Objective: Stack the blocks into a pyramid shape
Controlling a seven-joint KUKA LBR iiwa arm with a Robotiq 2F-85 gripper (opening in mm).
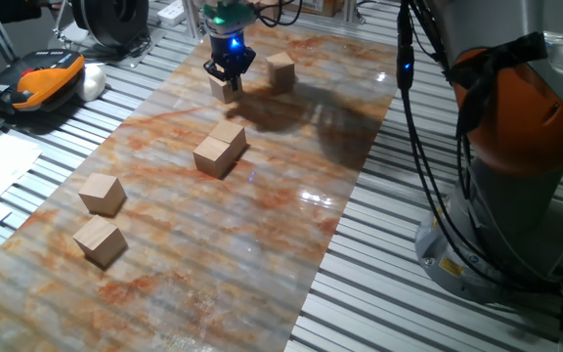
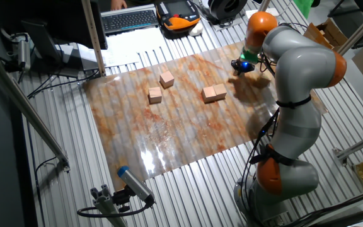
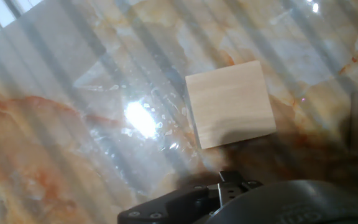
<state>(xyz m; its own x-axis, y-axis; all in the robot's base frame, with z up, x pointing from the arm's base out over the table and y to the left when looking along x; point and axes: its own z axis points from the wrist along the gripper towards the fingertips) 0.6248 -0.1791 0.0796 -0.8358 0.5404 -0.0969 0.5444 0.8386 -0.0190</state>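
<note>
Six cubes: light tan wooden blocks [image 1: 220, 149], which I see scattered, unstacked.
Gripper [image 1: 229, 78]: black two-finger, hovering just above one block [image 1: 224, 90]; I can't tell whether it's open or shut.

Six plain tan wooden blocks lie flat on the marbled mat, none stacked. Two touch side by side [image 1: 220, 148] near the mat's middle, and two lie apart, one [image 1: 102, 193] just behind the other [image 1: 100, 241], toward the near left edge. Two more sit near the far end, one [image 1: 224, 88] left of the other [image 1: 281, 69].
</note>
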